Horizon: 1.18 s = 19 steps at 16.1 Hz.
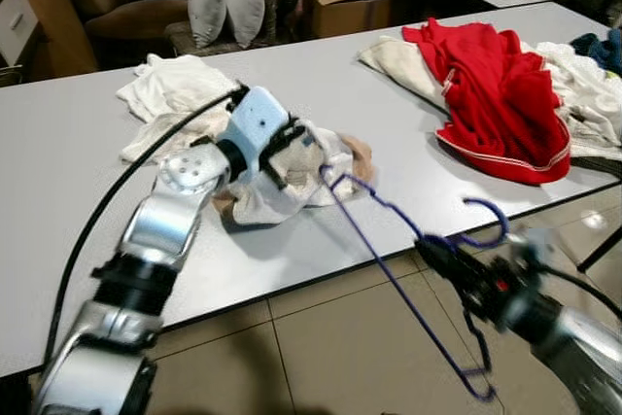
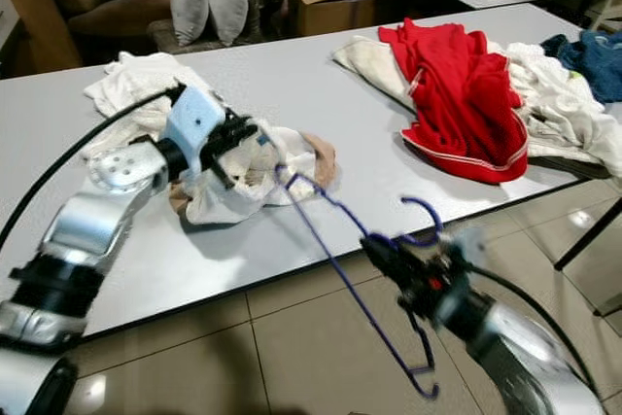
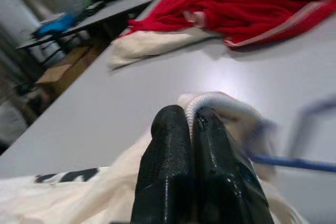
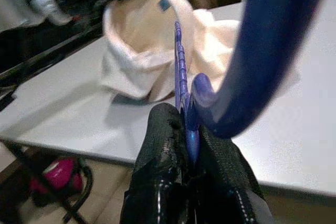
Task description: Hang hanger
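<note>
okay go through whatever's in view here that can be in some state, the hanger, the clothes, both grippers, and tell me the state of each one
blue hanger: held off the table, one end close to the cream garment.
cream garment: bunched on the table, its edge lifted.
left gripper: shut on the cream garment's edge.
right gripper: shut on the blue hanger just below its hook.
red garment: lying crumpled on the table.
white cloth: lying crumpled.
</note>
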Available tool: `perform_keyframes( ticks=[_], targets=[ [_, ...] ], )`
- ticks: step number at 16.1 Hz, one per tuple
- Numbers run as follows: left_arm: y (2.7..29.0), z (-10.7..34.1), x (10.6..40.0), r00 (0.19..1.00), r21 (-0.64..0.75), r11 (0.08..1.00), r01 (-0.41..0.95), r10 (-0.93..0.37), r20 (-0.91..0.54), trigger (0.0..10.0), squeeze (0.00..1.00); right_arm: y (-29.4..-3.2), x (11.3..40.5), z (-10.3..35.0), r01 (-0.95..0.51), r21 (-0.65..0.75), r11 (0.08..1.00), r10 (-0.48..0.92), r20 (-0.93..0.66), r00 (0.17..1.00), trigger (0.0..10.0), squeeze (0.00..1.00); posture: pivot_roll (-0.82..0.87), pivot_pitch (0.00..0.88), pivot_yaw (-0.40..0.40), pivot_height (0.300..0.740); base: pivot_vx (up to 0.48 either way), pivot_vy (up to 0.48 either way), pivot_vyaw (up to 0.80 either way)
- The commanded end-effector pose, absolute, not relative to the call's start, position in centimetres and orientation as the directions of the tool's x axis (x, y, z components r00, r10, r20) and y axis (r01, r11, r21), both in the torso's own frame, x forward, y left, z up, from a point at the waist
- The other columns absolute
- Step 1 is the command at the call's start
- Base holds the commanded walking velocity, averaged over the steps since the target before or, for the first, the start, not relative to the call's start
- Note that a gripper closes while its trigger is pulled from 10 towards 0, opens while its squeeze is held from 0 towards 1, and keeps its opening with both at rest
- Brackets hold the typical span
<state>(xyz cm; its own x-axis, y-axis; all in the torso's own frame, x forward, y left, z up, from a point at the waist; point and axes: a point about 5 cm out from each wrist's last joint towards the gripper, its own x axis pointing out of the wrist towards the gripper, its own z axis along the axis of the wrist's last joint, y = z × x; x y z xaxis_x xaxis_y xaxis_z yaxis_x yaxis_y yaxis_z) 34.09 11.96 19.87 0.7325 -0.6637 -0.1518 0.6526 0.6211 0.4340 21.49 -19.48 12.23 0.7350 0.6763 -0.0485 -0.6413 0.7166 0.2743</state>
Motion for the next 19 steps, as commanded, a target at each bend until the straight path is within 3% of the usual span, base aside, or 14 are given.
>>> perform_keyframes(
  ticks=[1, 7, 10, 12, 15, 16, 19],
  targets=[
    [12.1, 19.9, 33.7, 0.715, 0.458, 0.586, 0.669, -0.677, -0.178, 0.0, 0.00, -19.0, 22.2, 12.5, -0.644, 0.260, 0.719, 0.674, -0.034, 0.738, 10.0, 0.00, -0.24, 0.000, 0.034, 0.740, 0.000, 0.000, 0.00],
    [11.9, 19.6, 33.0, 0.676, 0.478, 0.526, 0.703, -0.702, -0.222, 0.0, 0.00, -15.5, 24.4, 14.2, -0.668, 0.366, 0.648, 0.705, 0.042, 0.708, 10.0, 0.00, -0.23, 0.000, 0.027, 0.740, 0.000, 0.000, 0.00],
    [11.6, 19.4, 33.1, 0.675, 0.509, 0.502, 0.699, -0.698, -0.238, 0.0, 0.00, -15.1, 26.5, 15.4, -0.534, 0.562, 0.632, 0.549, 0.161, 0.820, 10.0, 0.00, -0.23, 0.000, 0.027, 0.740, 0.000, 0.000, 0.00],
    [11.6, 18.8, 33.1, 0.677, 0.532, 0.481, 0.696, -0.686, -0.265, 0.0, 0.00, -15.4, 27.6, 14.4, -0.365, 0.721, 0.589, 0.421, 0.111, 0.900, 10.0, 0.00, -0.22, 0.000, 0.027, 0.740, 0.000, 0.000, 0.00],
    [11.8, 18.1, 33.3, 0.687, 0.540, 0.481, 0.691, -0.668, -0.284, 0.0, 0.00, -15.1, 28.3, 12.3, -0.167, 0.837, 0.522, 0.331, -0.018, 0.944, 10.0, 0.00, -0.22, 0.000, 0.024, 0.740, 0.000, 0.000, 0.00],
    [11.9, 18.2, 33.3, 0.687, 0.536, 0.485, 0.691, -0.671, -0.279, 0.0, 0.00, -15.2, 28.5, 12.2, -0.151, 0.840, 0.521, 0.315, -0.025, 0.949, 10.0, 0.00, -0.22, 0.000, 0.024, 0.740, 0.000, 0.000, 0.00],
    [11.3, 17.9, 32.6, 0.615, 0.495, 0.435, 0.752, -0.732, -0.292, 0.0, 0.00, -15.9, 30.5, 13.6, -0.126, 0.923, 0.365, 0.189, 0.059, 0.980, 10.0, 0.00, -0.22, 0.000, 0.026, 0.740, 0.000, 0.000, 0.00]
  ],
)
